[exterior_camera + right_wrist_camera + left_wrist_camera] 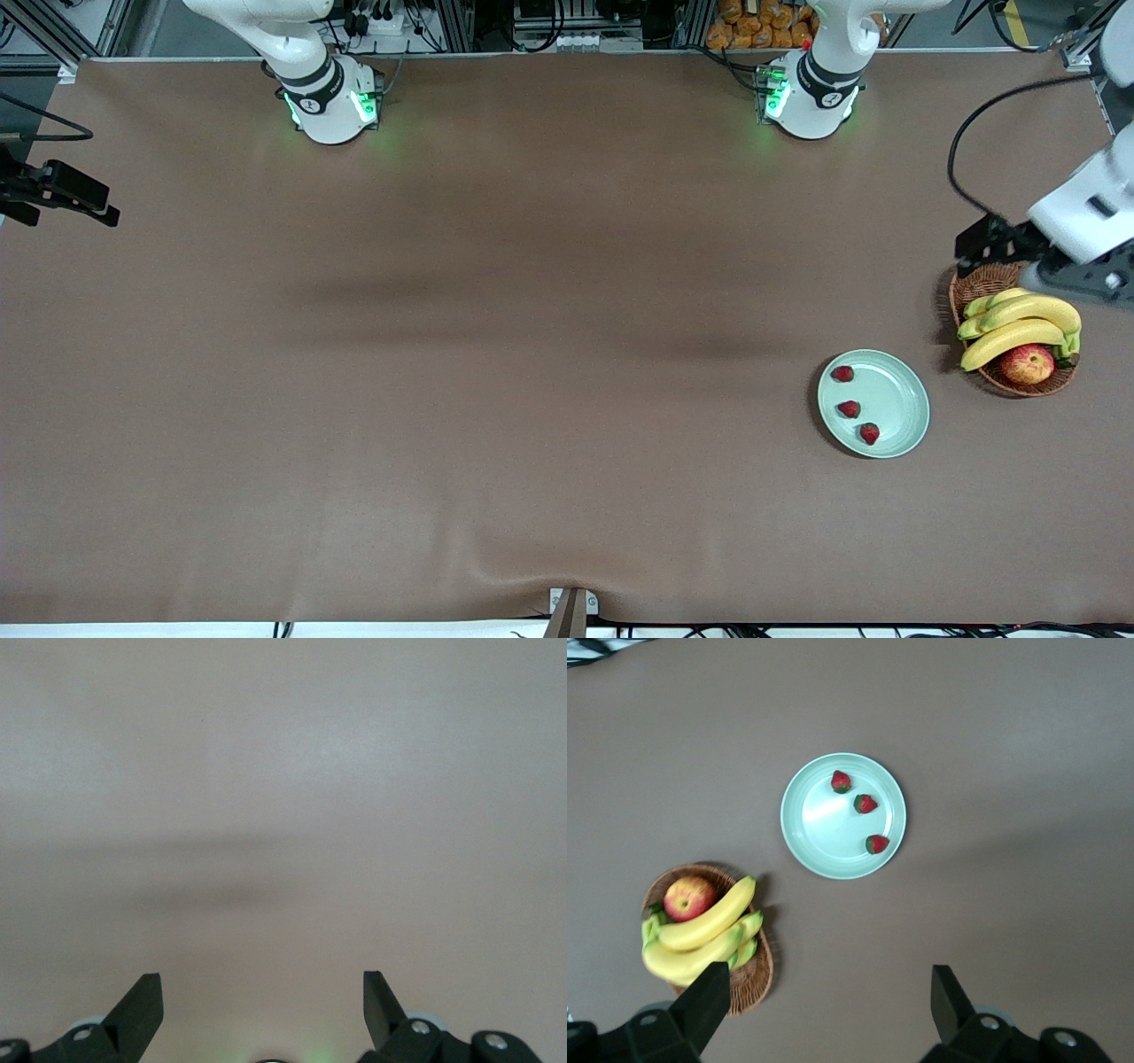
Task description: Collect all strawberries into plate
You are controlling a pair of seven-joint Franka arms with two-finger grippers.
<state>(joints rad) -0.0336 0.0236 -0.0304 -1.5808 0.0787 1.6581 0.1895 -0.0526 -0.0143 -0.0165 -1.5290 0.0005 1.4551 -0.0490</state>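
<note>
Three strawberries (842, 374) (850, 408) (870, 433) lie in a row on the pale mint-green plate (897, 399), toward the left arm's end of the table. The left wrist view shows them too (841, 781) (866, 804) (877, 844), on the same plate (824, 828). My left gripper (985, 244) (830, 979) is open and empty, high in the air by the basket's rim, apart from the plate. My right gripper (89, 199) (262, 985) is open and empty, over bare table at the right arm's end.
A brown wicker basket (982, 285) (755, 974) beside the plate holds bananas (1019, 323) (700, 935) and a red-yellow apple (1028, 363) (689, 897). A brown cloth (496, 354) covers the table. A small fixture (571, 607) sits at its near edge.
</note>
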